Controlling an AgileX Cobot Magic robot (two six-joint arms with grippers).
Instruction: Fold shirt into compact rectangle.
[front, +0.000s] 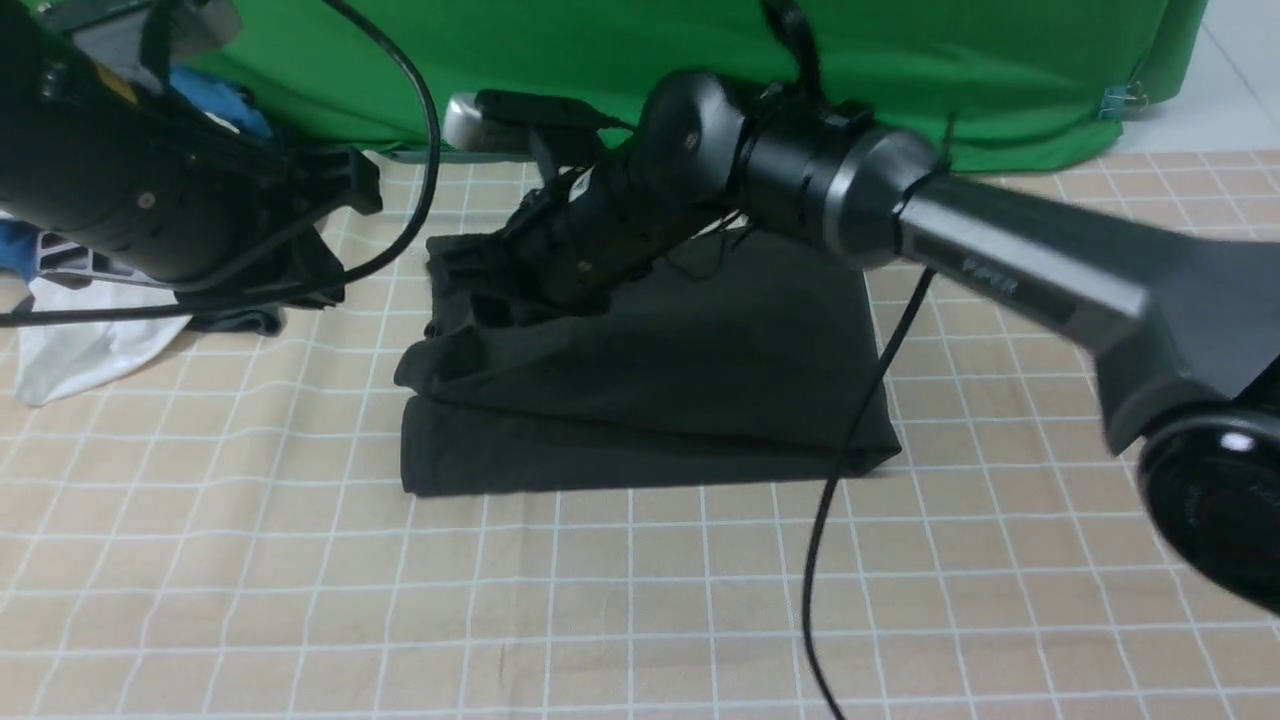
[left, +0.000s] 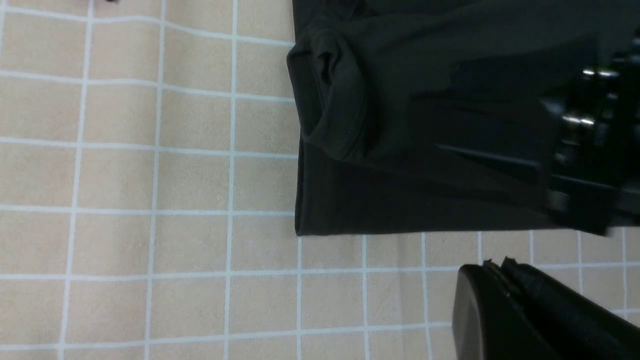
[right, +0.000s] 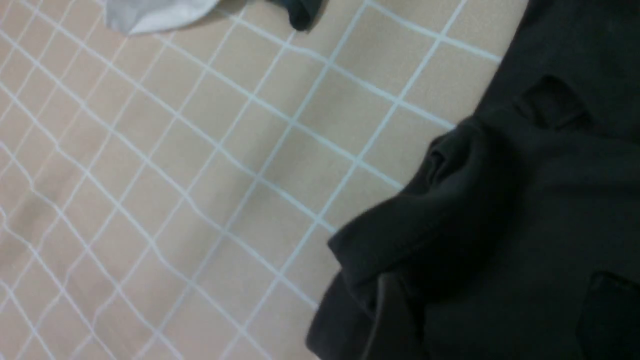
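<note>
The shirt (front: 650, 380) lies in the middle of the checked table as a black, roughly rectangular folded bundle; its left end is bunched into rumpled layers (right: 450, 210). My right arm reaches across it from the right. My right gripper (right: 500, 320) hangs over the shirt's far left part with its two fingers (right: 395, 320) spread apart above the cloth, open. My left gripper (left: 495, 270) is shut with nothing in it and hovers over bare tablecloth just off one straight edge of the shirt (left: 400, 190).
A white garment (front: 80, 350), a small dark grey one (front: 240, 320) and blue clothes (front: 215, 100) lie at the far left, behind my left arm (front: 120, 170). A green backdrop (front: 600, 60) closes the back. A black cable (front: 850, 450) hangs across the shirt's right corner.
</note>
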